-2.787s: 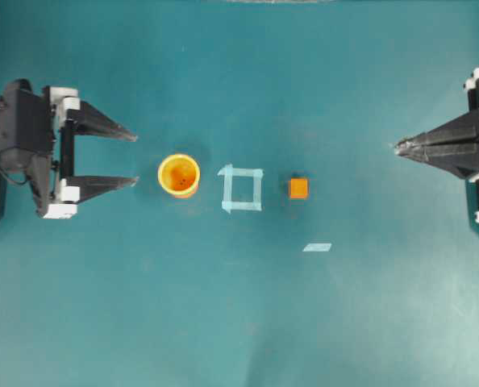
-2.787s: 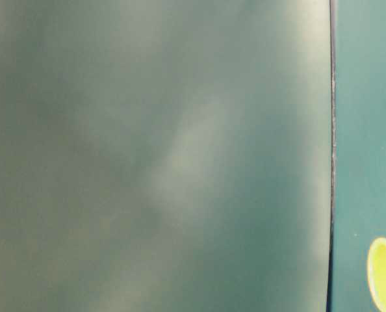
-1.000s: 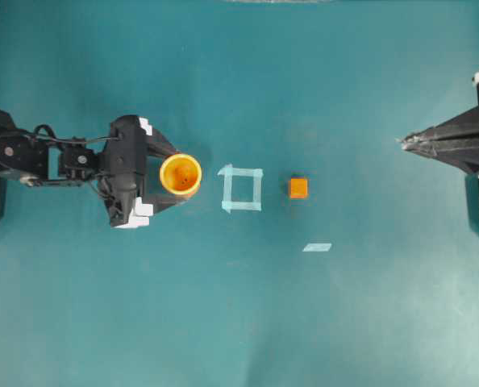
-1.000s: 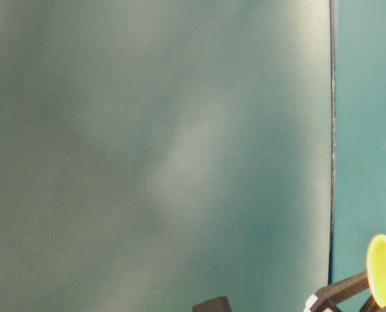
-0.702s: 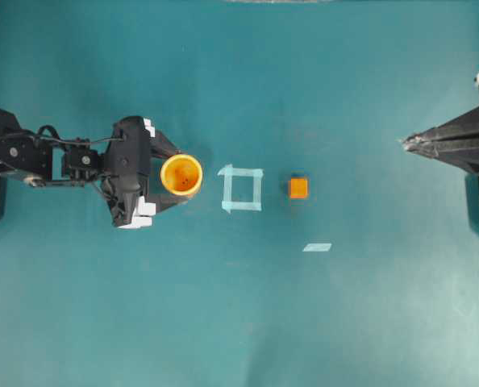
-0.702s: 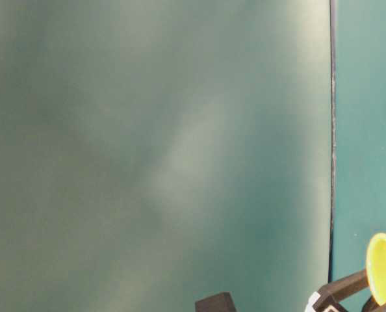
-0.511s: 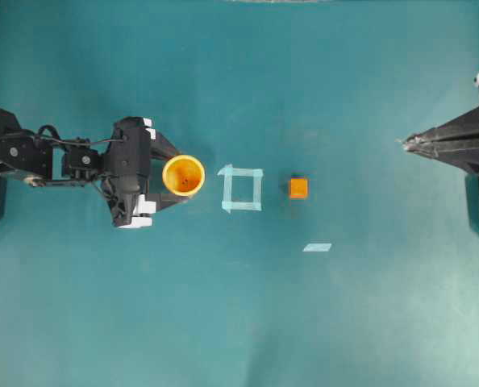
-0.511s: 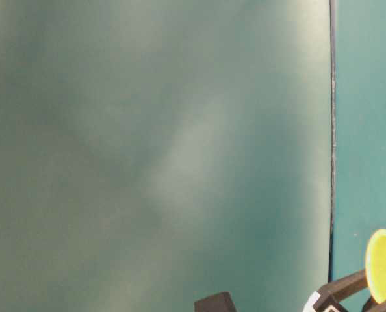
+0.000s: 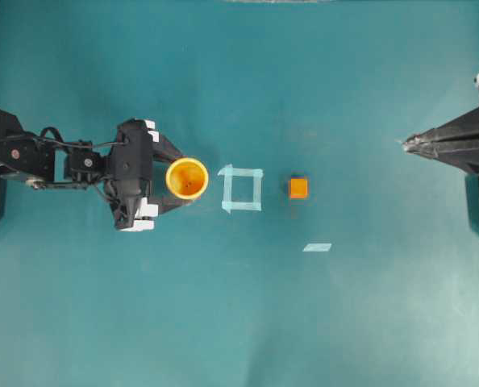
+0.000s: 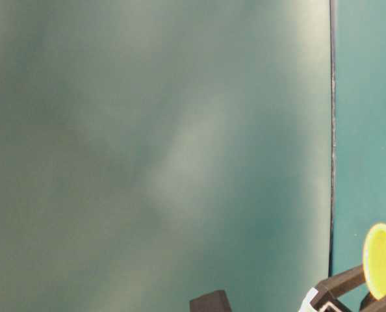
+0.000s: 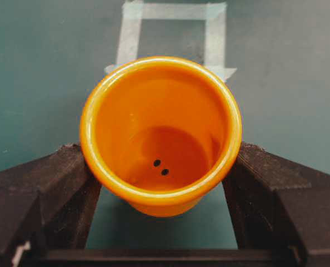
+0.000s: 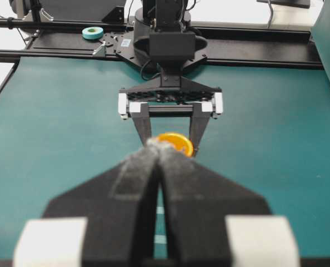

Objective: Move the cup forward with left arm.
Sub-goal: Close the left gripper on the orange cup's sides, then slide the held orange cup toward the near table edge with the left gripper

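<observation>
The orange-yellow cup [image 9: 187, 178] stands upright between the fingers of my left gripper [image 9: 179, 178], just left of the tape square [image 9: 242, 188]. In the left wrist view both black fingers [image 11: 70, 183] press the sides of the cup [image 11: 160, 133], and the tape square [image 11: 170, 28] lies straight beyond it. The cup's rim [image 10: 383, 261] also shows at the lower right edge of the table-level view. My right gripper [image 9: 402, 144] is shut and empty at the far right edge; its wrist view [image 12: 159, 147] faces the cup [image 12: 179, 142].
A small orange cube [image 9: 298, 188] sits right of the tape square. A short strip of pale tape [image 9: 317, 247] lies below and right of the cube. A large blurred surface fills most of the table-level view.
The left gripper came in from the left edge and closed on the cup. Over the last second it has carried the cup slightly right, toward the tape square. The right arm stayed still.
</observation>
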`<state>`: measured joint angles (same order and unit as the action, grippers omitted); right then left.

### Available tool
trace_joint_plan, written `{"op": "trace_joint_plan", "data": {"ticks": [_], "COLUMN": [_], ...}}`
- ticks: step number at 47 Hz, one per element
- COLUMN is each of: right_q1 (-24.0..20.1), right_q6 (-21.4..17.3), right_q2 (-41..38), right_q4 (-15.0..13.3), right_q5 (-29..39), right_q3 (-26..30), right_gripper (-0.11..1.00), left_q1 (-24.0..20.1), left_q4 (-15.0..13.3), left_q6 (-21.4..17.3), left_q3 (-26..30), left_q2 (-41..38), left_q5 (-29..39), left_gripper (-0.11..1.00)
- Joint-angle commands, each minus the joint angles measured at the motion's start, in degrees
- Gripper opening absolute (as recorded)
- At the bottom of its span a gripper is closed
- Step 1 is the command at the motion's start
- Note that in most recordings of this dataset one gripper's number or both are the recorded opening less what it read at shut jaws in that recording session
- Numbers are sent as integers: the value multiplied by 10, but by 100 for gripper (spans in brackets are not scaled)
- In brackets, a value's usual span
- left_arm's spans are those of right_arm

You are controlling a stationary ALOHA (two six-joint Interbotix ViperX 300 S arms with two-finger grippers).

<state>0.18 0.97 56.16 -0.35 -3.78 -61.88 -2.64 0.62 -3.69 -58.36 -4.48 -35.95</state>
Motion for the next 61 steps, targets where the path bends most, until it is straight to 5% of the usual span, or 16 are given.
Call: {"op": "trace_joint_plan", "data": {"ticks": [1, 29, 61], "right_q1": [1, 0, 0], "right_q6": [0, 0, 0], "right_q2": [-2, -4, 7], "right_q4": [-1, -1, -1], "right_q5": [1, 2, 1], "right_q3": [20, 19, 25], "right_gripper": [0, 0, 0], "left_q1": [11, 91, 261], "left_q4": [2, 1, -3], "left_q6": [-1, 6, 10], "left_q3": [11, 19, 47], "left_q2": [7, 4, -11], "left_q5": [-8, -9, 4], "left_gripper": [65, 65, 65]}}
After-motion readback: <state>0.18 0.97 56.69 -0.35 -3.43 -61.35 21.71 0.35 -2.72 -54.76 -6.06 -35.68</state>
